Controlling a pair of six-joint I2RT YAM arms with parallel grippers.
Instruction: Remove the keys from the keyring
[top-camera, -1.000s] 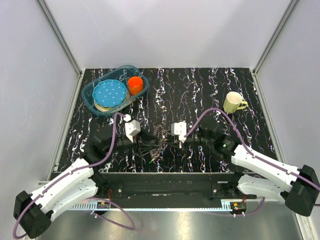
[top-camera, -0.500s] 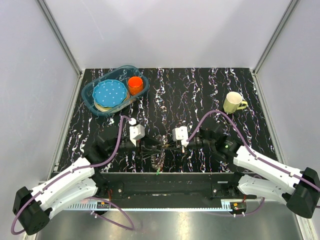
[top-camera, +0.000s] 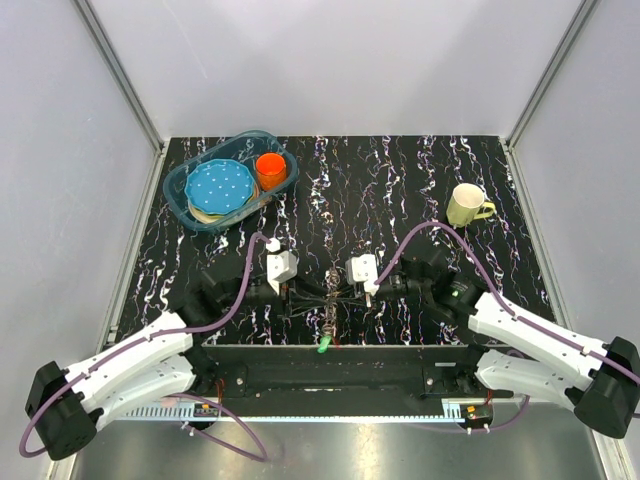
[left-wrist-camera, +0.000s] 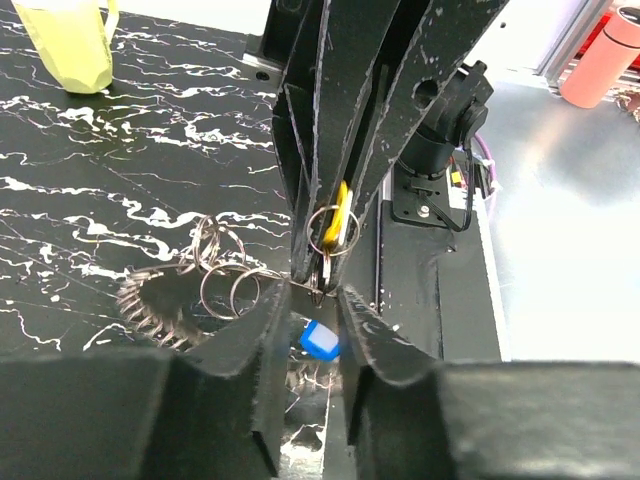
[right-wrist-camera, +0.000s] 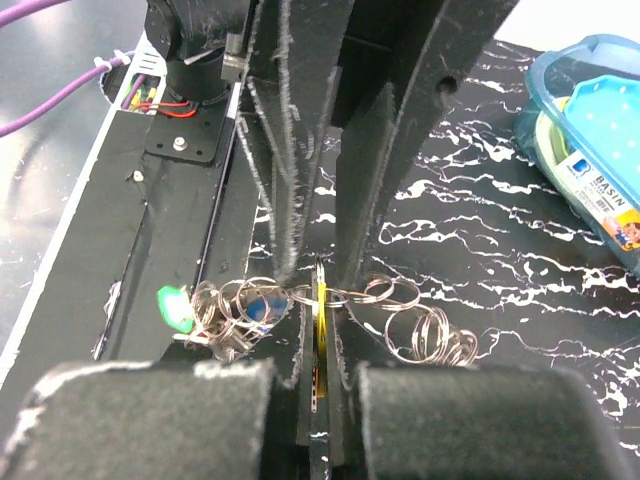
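— While the left gripper is closing and the right one is closed above the near middle of the surface (top-camera: 420, 180), what step is entered for this lot?
— Item: keys (left-wrist-camera: 155, 300) on keyring (left-wrist-camera: 312, 230). Step, as judged: working one key off the loop. No key is seen lying apart.
— Grippers?
— Left gripper (left-wrist-camera: 312, 302): pads closing on a thin wire link of the keyring. Right gripper (right-wrist-camera: 320, 335): clamped on one brass-yellow key (right-wrist-camera: 320, 300), held edge-on between its pads.
— Location?
— Slung between the two grippers, which meet nose to nose just inside the near edge. It is well apart from the blue basket (top-camera: 172, 190) and the mug (top-camera: 465, 205).
— Orientation?
— Long axis: far to near, crosswise to the line of the grippers. Far end: the silvery fan and several loose rings, in the air above the surface. Near end: green piece (top-camera: 323, 347), pointing toward the arm bases and over the black rail. Blue piece (left-wrist-camera: 320, 340): just beyond the left pads.
— Requirement for the next move?
— Judgement only: the left gripper keeps the loop fixed while the right gripper walks the key along the coil to its split end with a small turning pull. A straight tug would likely drag the whole bunch or slip the wire from the pads.
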